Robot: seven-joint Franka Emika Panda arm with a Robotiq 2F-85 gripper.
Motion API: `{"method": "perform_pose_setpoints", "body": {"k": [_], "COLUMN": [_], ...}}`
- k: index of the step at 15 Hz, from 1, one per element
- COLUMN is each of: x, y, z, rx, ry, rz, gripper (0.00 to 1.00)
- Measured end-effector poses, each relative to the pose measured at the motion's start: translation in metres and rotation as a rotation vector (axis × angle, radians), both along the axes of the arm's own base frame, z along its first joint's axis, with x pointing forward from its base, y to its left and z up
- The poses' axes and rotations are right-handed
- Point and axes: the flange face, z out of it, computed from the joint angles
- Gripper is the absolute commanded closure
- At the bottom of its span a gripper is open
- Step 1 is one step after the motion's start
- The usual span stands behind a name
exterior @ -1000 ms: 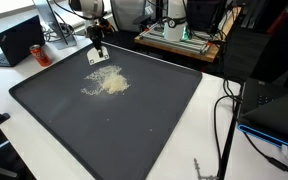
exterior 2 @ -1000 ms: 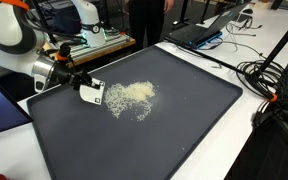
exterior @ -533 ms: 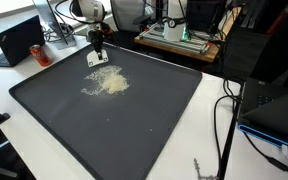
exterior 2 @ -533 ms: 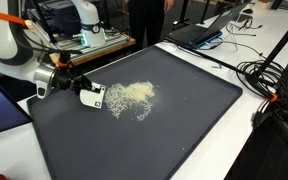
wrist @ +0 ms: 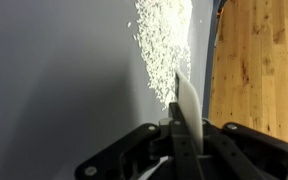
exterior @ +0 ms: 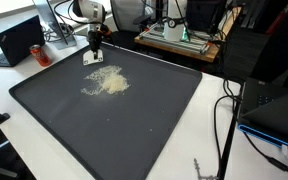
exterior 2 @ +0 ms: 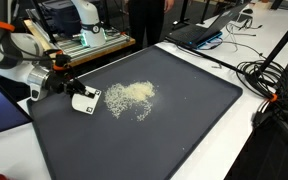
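1. I have the white scraper clamped between the gripper's fingers. In the wrist view its flat blade sticks straight out from the gripper, thin edge toward the camera.
2. The gripper has its jaws closed on the scraper's upper end, and nothing else is in its grasp.
3. The scraper sits just beside the pile of grains, at the pile's edge on the arm's side. In an exterior view the scraper lies just beyond the pile's far edge.
4. In the wrist view the blade tip reaches the nearest loose grains. I cannot tell whether the blade rests on the surface or hangs just above it.
5. The pile is pale and loosely spread, thick in the middle with stray grains around its rim.
6. Under the pile lies a dark mat that runs well out on every side of it.
7. Past the pile, off the mat's edge, the wrist view shows a wooden tabletop.
8. Well apart from the pile, a laptop stands off the mat, and cables lie beyond the opposite border.
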Motion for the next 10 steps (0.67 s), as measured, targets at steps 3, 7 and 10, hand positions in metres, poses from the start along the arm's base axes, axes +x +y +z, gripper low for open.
{"method": "perform_pose_setpoints", "body": {"k": [3, 7, 10], "x": [-0.005, -0.007, -0.004], "y": [-0.007, -0.012, -0.014], "z": [0.001, 0.005, 0.015], "rx": [-0.01, -0.064, -0.14], "ry": [-0.002, 0.013, 0.032], "rz": [-0.022, 0.001, 0.014], "gripper": [0.99, 0.99, 0.99]}}
